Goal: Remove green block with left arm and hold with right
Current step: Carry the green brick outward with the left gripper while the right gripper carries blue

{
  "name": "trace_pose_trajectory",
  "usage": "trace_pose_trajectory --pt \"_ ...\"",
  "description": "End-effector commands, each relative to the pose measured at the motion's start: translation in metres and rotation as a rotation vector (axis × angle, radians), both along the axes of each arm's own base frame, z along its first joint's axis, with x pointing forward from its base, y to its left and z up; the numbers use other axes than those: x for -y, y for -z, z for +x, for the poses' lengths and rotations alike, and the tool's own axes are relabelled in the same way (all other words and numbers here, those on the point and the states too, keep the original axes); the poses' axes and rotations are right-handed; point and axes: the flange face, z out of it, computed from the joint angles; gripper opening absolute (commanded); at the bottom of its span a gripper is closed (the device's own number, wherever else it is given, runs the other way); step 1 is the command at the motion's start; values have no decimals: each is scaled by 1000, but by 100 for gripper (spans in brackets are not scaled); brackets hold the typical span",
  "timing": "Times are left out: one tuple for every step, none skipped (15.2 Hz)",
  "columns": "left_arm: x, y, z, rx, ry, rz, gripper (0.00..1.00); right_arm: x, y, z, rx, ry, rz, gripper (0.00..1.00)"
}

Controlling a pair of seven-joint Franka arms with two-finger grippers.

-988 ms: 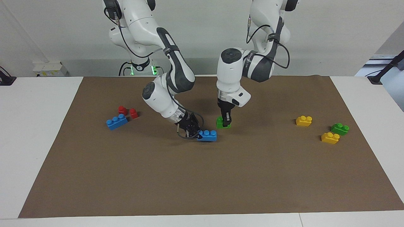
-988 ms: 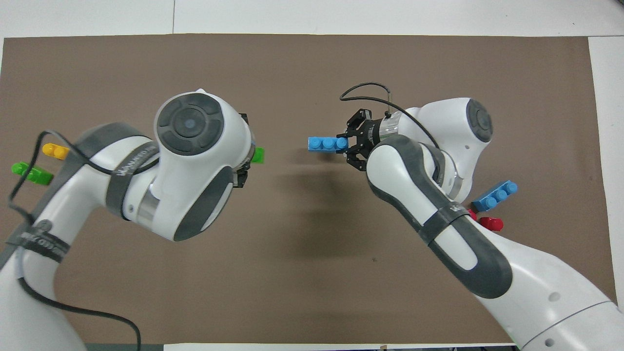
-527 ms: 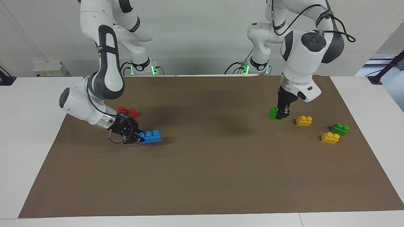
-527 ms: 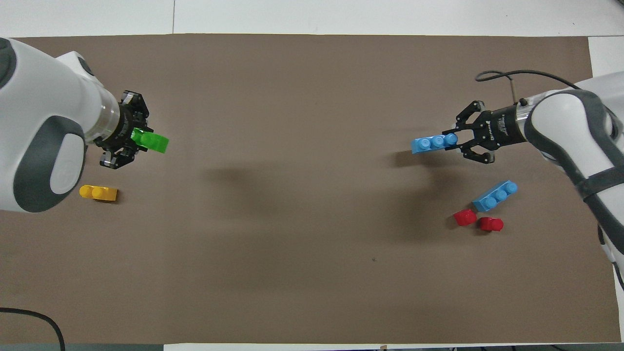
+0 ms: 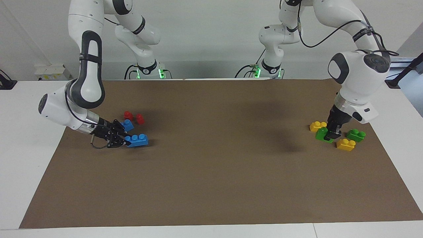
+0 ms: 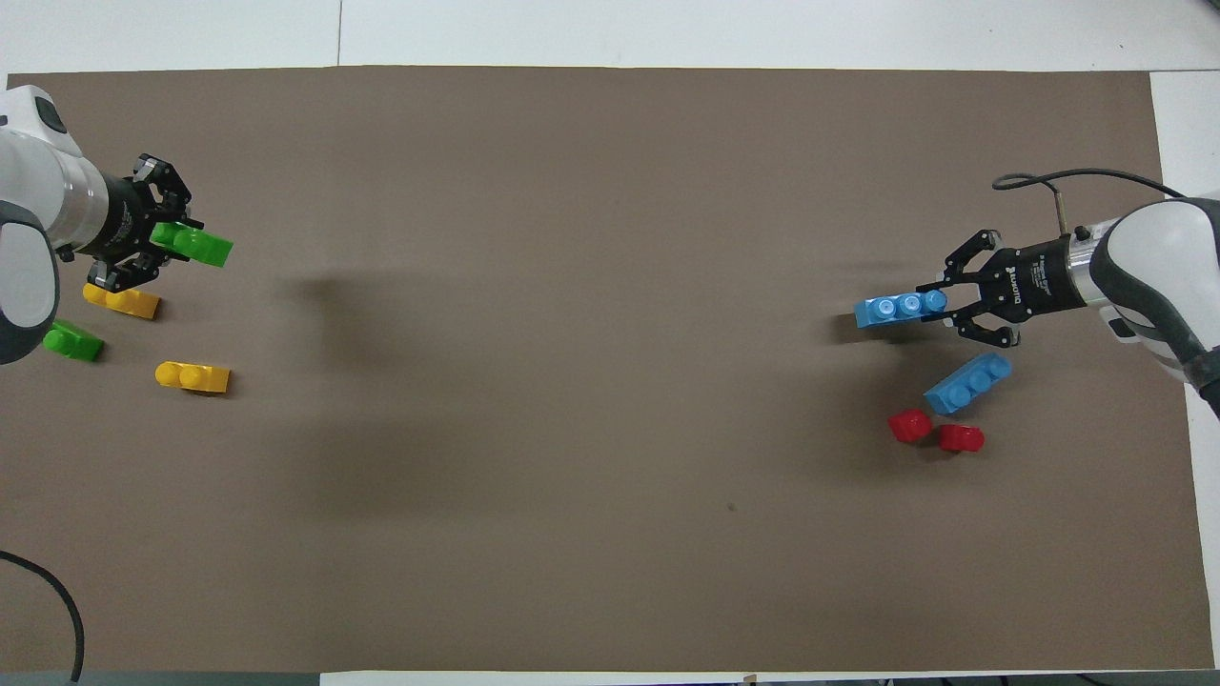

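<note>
My left gripper [image 5: 331, 135] is shut on a green block [image 5: 320, 135] and holds it well above the mat, at the left arm's end of the table, near two yellow bricks. It also shows in the overhead view [image 6: 176, 238] with the green block [image 6: 205, 250] sticking out of it. A second green block [image 5: 356, 135] lies loose lower down. My right gripper [image 5: 124, 140] is shut on one end of a blue three-stud brick [image 5: 137, 140] low at the mat at the right arm's end; both show in the overhead view too, gripper [image 6: 939, 303] and brick [image 6: 896, 310].
Two yellow bricks [image 5: 317, 125] [image 5: 345, 144] lie lower than the held green block. A second blue brick [image 5: 127, 125] and two red pieces [image 5: 128, 115] [image 5: 140, 119] lie by my right gripper. A brown mat [image 5: 211, 172] covers the table.
Both arms have swung apart from the mat's middle. The left gripper carried the green block to the left arm's end; the right gripper carried the blue brick to the right arm's end.
</note>
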Motion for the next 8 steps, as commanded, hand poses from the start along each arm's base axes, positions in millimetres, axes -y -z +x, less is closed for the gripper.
trace_pose_trajectory --pt "-17 50 21 -4 43 2 0 1 15 -9 18 -24 -29 0" --pt "-19 60 30 8 47 7 0 1 19 -13 22 -27 -33 0" --pt "-20 68 37 17 46 7 0 1 21 -14 21 -23 -34 0" --pt "-22 79 39 14 48 8 0 2 23 -16 16 -24 -33 0" --pt "-23 87 41 11 51 12 0 5 24 -18 17 -26 -30 0" --pt "-24 94 43 4 57 20 0 8 24 -19 20 -27 -30 0" --pt "-35 97 45 5 47 28 0 8 24 -20 26 -39 -29 9" --pt "-43 100 45 0 40 30 0 8 25 -20 36 -55 -28 41"
